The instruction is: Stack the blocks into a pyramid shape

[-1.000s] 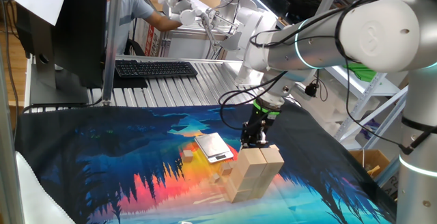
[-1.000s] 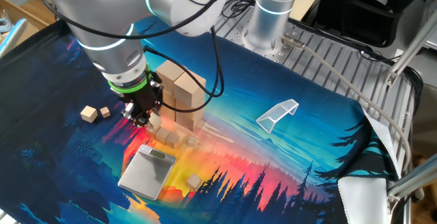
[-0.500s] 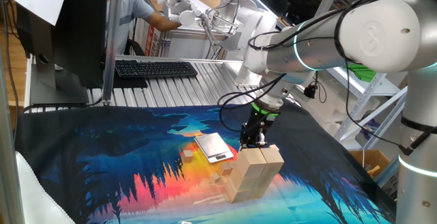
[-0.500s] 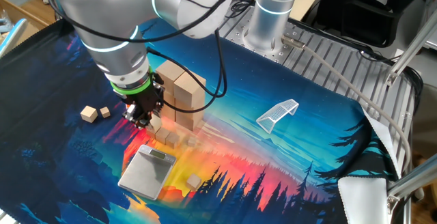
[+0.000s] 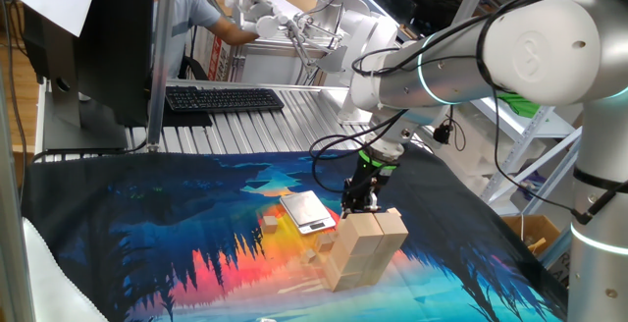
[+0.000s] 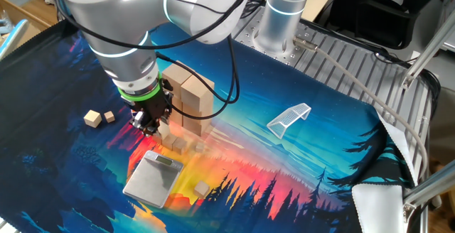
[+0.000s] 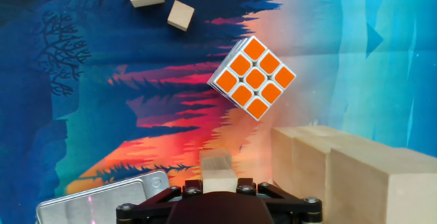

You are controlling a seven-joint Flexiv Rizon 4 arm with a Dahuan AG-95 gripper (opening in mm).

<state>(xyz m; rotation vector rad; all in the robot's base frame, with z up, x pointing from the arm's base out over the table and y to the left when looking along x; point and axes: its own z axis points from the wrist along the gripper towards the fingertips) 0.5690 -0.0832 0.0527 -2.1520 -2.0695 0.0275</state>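
My gripper (image 7: 218, 183) is shut on a small pale wooden block (image 7: 218, 171), which shows between the two dark fingers in the hand view. The gripper (image 5: 358, 202) hangs just left of a stack of larger wooden blocks (image 5: 363, 248), close to its top edge. In the other fixed view the gripper (image 6: 149, 124) is low beside that stack (image 6: 188, 98), over a few small blocks (image 6: 176, 143) on the cloth. Two loose cubes (image 6: 98, 117) lie farther out. The hand view has the stack's big bricks (image 7: 348, 176) at the lower right.
A flat silver scale (image 6: 153, 178) lies in front of the stack, with one small block (image 6: 202, 188) beside it. An orange-faced puzzle cube (image 7: 250, 77) lies on the printed cloth ahead of the fingers. A white mesh piece (image 6: 289, 118) sits to the right.
The arm has barely moved beside the stack with the small block still held. Nothing on the cloth has moved.
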